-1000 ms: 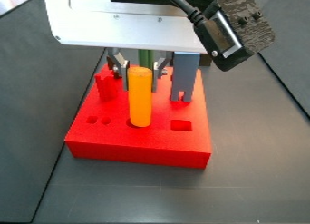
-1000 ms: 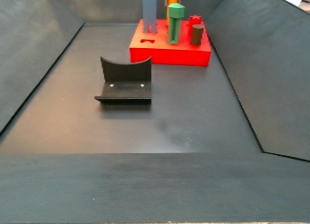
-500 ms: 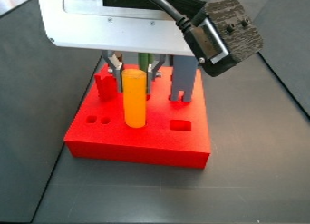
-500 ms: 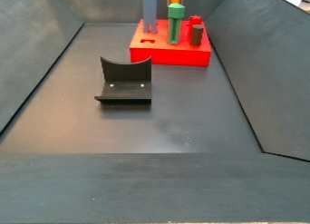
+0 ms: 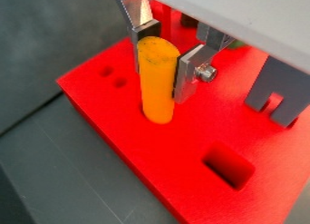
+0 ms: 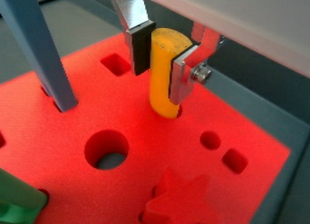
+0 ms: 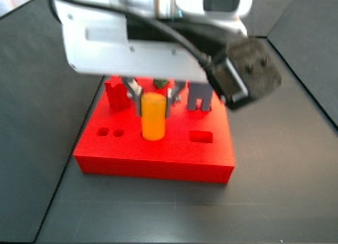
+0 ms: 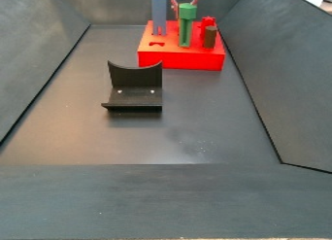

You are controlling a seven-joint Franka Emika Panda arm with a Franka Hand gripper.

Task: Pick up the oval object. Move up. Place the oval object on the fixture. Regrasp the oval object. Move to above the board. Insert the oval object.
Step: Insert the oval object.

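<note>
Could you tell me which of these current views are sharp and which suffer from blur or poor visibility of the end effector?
In a side view the arm and end effector are motion-blurred, though the board stays sharp. Both wrist views are crisp on the oval object, between the fingers. In a side view the fixture is sharp, but the end effector is cropped at the frame's edge.

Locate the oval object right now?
In both wrist views the oval object stands upright on the board, between the tool's fingers, lower end in the board.
</note>
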